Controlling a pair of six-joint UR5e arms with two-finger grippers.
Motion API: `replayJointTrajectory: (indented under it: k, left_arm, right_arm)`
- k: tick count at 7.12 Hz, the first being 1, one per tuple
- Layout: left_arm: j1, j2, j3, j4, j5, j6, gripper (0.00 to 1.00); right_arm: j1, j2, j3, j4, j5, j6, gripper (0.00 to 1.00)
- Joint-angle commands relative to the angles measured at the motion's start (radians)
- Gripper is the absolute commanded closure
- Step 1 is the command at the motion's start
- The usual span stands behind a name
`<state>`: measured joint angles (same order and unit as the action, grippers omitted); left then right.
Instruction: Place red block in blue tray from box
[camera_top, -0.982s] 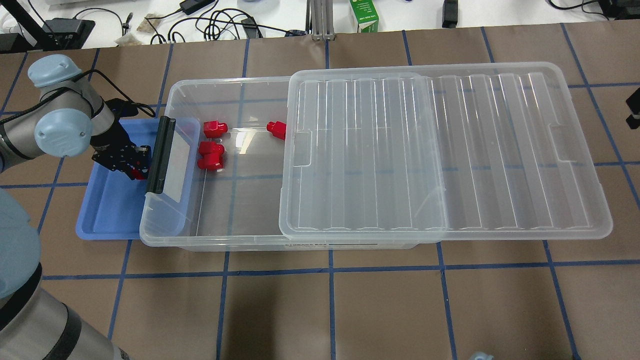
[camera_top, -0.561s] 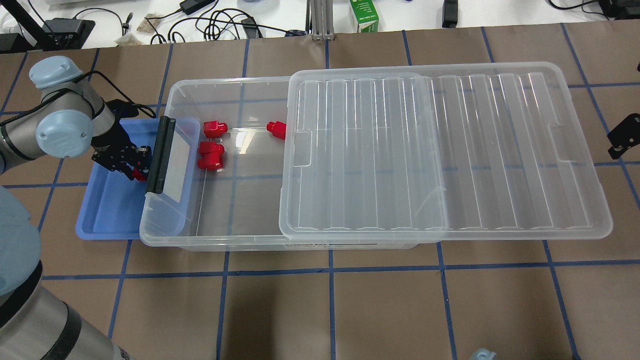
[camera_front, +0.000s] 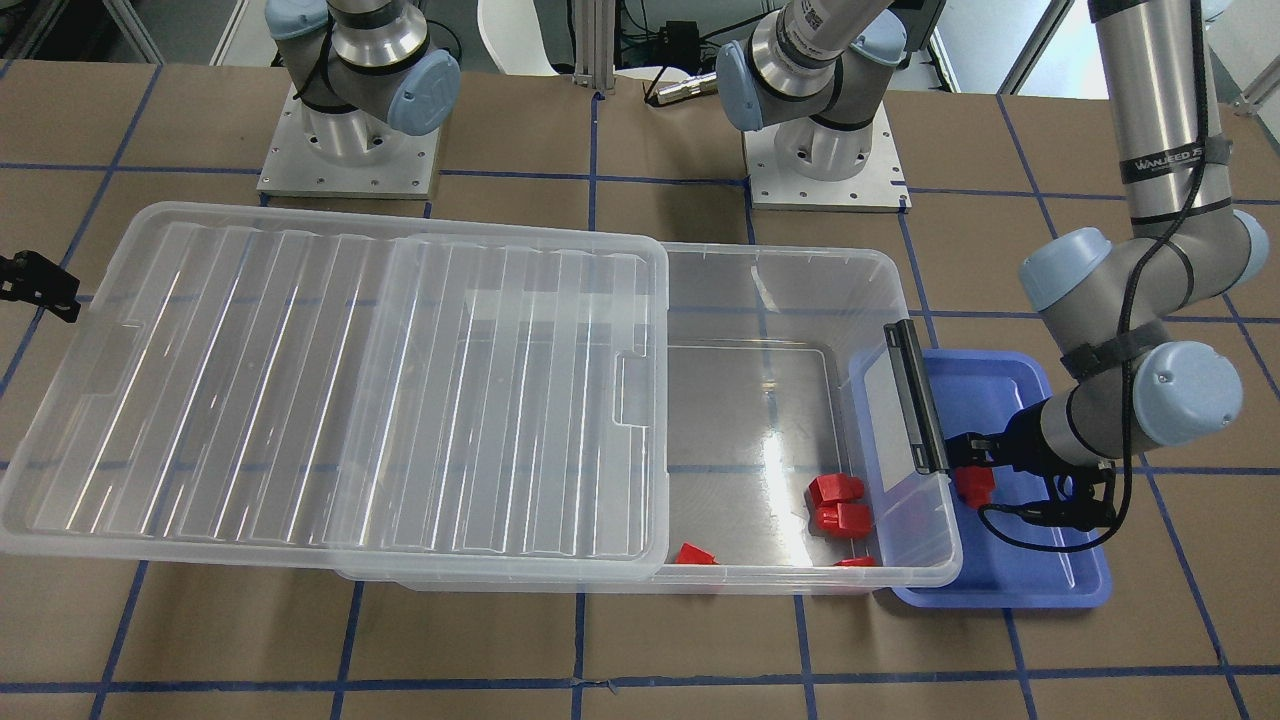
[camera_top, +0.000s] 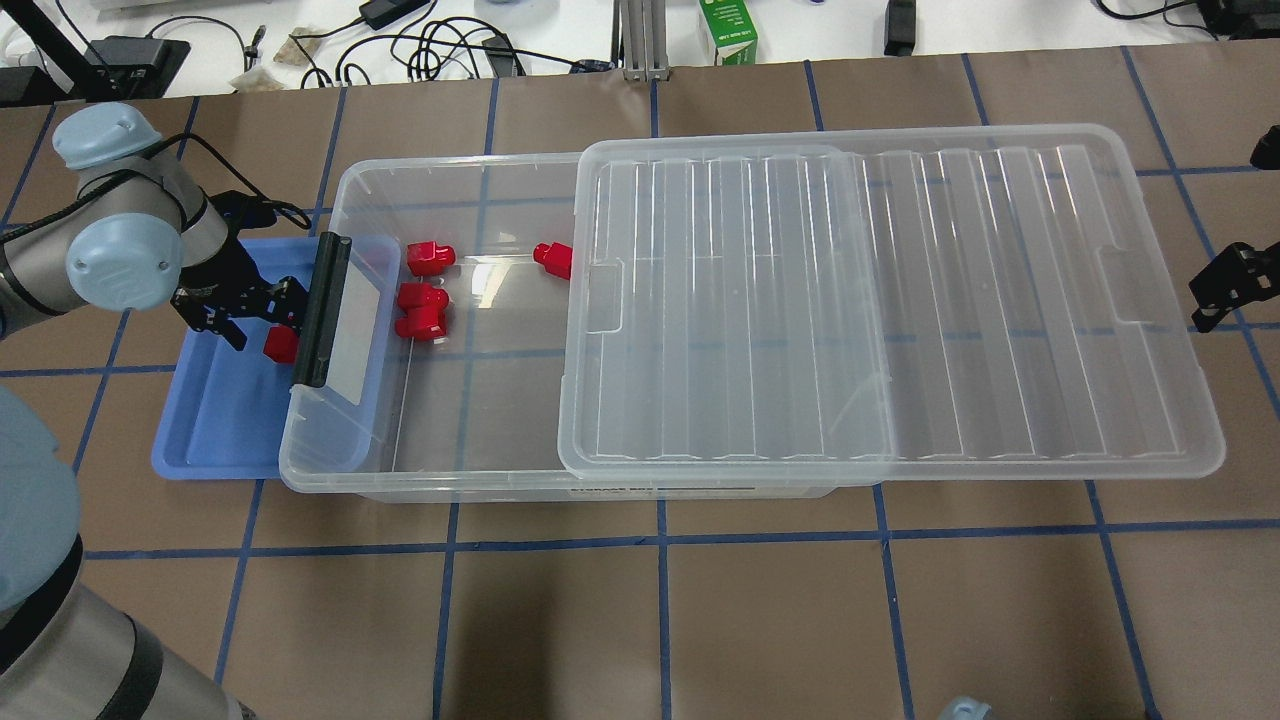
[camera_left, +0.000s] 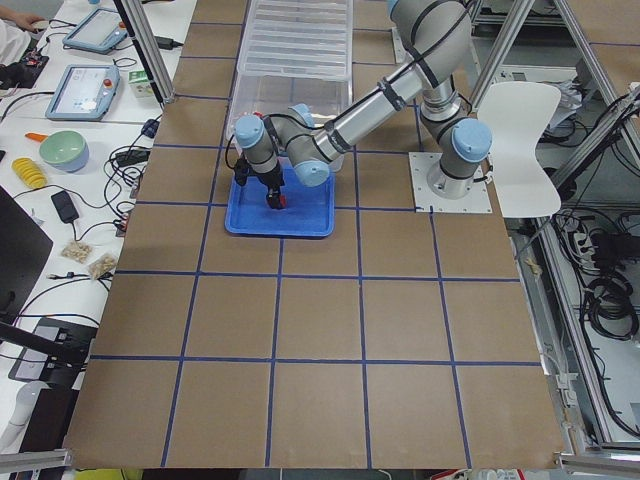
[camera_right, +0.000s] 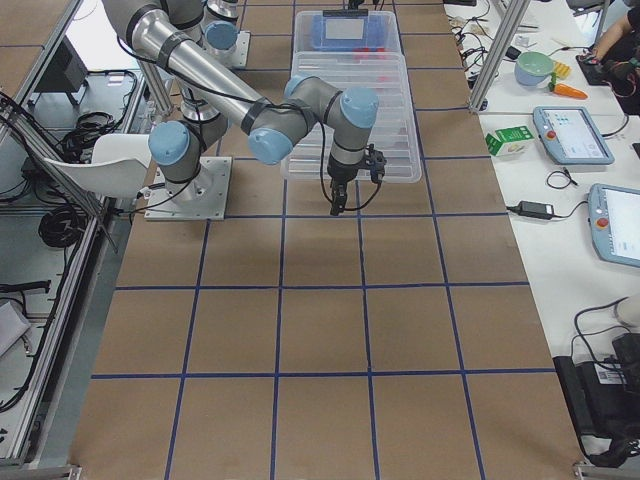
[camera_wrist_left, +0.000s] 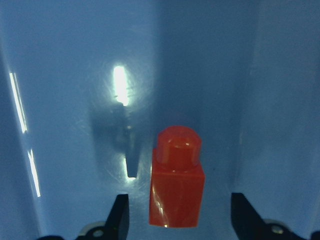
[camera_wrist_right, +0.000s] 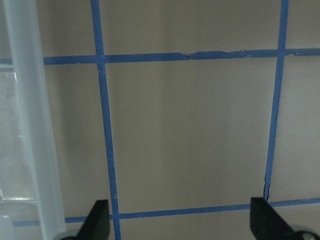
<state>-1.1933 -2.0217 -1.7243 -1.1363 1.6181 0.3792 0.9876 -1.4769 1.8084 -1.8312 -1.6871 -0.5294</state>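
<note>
One red block (camera_wrist_left: 176, 185) lies on its side, stub pointing sideways.

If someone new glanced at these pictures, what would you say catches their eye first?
Most likely the bright red block on the blue tray, framed by the open fingers of the left end effector without touching them. Next, the big clear box, its ribbed lid offset toward the robot's right, with more red pieces at its uncovered end.
</note>
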Motion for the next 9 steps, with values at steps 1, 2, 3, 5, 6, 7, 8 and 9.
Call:
replayJointTrajectory:
  k: [1, 2, 3, 5, 6, 7, 8, 9]
  left_arm:
    - [-0.003, 0.07, 0.04, -0.049, 0.006, 0.0, 0.0]
    - [-0.005, 0.116, 0.096, -0.154, 0.009, 0.0, 0.0]
    - [-0.003, 0.153, 0.165, -0.263, 0.011, -0.002, 0.0]
    - [-0.023, 0.252, 0.254, -0.447, -0.003, -0.105, 0.0]
    - [-0.078, 0.315, 0.267, -0.512, -0.003, -0.235, 0.0]
    - [-0.174, 0.365, 0.258, -0.516, 0.0, -0.376, 0.0]
    - [-0.266, 0.401, 0.253, -0.517, -0.001, -0.435, 0.0]
    - [-0.344, 0.417, 0.237, -0.519, -0.026, -0.437, 0.0]
  right_arm:
    - [0.032, -0.008, 0.017, 0.001, 0.001, 0.064, 0.0]
    - [0.078, -0.013, 0.025, 0.001, 0.001, 0.122, 0.0]
    - [0.124, -0.013, 0.032, 0.001, 0.001, 0.17, 0.0]
    - [0.187, -0.014, 0.032, 0.001, 0.001, 0.227, 0.0]
    - [0.224, -0.014, 0.032, 0.0, 0.003, 0.28, 0.0]
    - [0.268, -0.014, 0.028, 0.0, 0.013, 0.329, 0.0]
    - [0.311, -0.014, 0.025, 0.0, 0.017, 0.379, 0.0]
    - [0.344, -0.013, 0.025, -0.002, 0.017, 0.437, 0.0]
